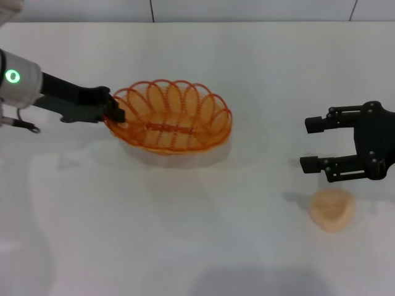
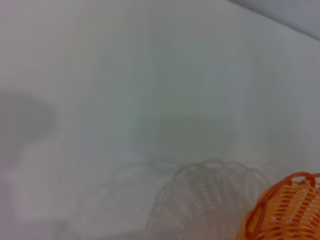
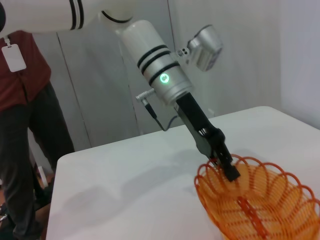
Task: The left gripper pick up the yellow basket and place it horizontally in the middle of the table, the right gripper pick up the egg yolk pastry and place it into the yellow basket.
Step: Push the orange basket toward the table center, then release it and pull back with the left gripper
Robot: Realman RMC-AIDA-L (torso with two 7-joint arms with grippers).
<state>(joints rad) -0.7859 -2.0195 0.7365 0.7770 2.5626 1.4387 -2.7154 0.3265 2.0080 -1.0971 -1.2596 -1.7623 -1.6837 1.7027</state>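
Note:
The basket [image 1: 170, 117] is oval orange wire with a looped rim and lies left of the middle of the white table [image 1: 203, 246]. My left gripper [image 1: 116, 114] is shut on the rim at the basket's left end. The basket's shadow falls on the table beneath it, so it seems slightly lifted. The basket also shows in the left wrist view [image 2: 282, 210] and the right wrist view [image 3: 260, 200], where the left gripper [image 3: 227, 167] pinches its rim. My right gripper [image 1: 305, 145] is open and empty at the right, just behind the egg yolk pastry [image 1: 332, 209], which lies on the table.
A person in a red shirt [image 3: 25, 100] stands beyond the table's far left edge. The table's back edge [image 1: 197, 22] runs along a wall. A faint shadow of the basket [image 2: 210, 200] falls on the table.

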